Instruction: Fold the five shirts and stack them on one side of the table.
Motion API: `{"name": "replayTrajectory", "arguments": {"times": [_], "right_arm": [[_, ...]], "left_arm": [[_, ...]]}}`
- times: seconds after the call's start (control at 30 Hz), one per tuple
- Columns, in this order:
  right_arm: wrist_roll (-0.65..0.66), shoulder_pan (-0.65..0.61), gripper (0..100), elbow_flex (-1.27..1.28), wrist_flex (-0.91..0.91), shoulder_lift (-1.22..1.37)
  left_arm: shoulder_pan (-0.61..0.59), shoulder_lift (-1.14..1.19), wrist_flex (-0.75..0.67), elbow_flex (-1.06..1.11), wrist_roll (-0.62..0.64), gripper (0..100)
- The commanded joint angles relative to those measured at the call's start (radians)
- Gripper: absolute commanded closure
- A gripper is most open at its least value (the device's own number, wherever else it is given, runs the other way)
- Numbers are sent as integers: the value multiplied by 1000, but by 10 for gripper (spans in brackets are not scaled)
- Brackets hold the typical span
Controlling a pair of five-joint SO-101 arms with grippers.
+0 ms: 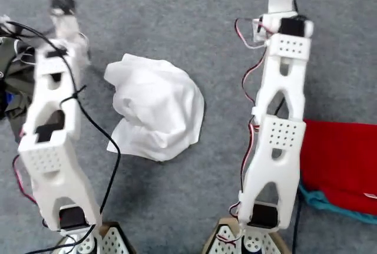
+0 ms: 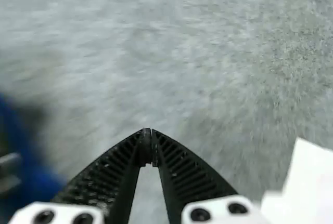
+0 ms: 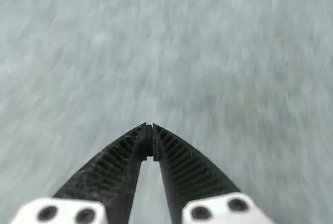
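On grey felt (image 1: pixel 177 201) — crumpled white shirt (image 1: pixel 156 106); left tool (image 2: pixel 147 135) and right tool (image 3: pixel 151 129) pinched together

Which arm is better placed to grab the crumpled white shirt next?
Left, probably: the left gripper sits nearer the white shirt; the right gripper is farther off. Both are shut.

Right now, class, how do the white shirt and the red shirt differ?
The white shirt is crumpled in a heap; the red shirt lies flat. The white shirt sits mid-way across the table; the red shirt lies at its edge, over teal cloth. Both are unheld.
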Motion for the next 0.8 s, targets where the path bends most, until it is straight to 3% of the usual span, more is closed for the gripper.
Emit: {"name": "replayTrajectory", "arguments": {"times": [0.0,0.13,0.33,0.43,0.6,0.77], "right_arm": [[9,15,993,-7,-212,162],[9,24,993,-73,-175,314],[21,39,993,-278,132,328],[91,36,993,-354,313,328],[170,54,993,-470,563,329],[279,97,993,-472,663,289]], "left_arm": [[17,148,-308,-9,-49,980],[15,302,-138,-164,-201,980],[49,346,537,-546,-195,981],[91,398,783,-717,-195,981],[126,506,988,-913,-196,981],[118,567,1152,-1077,-198,981]]}}
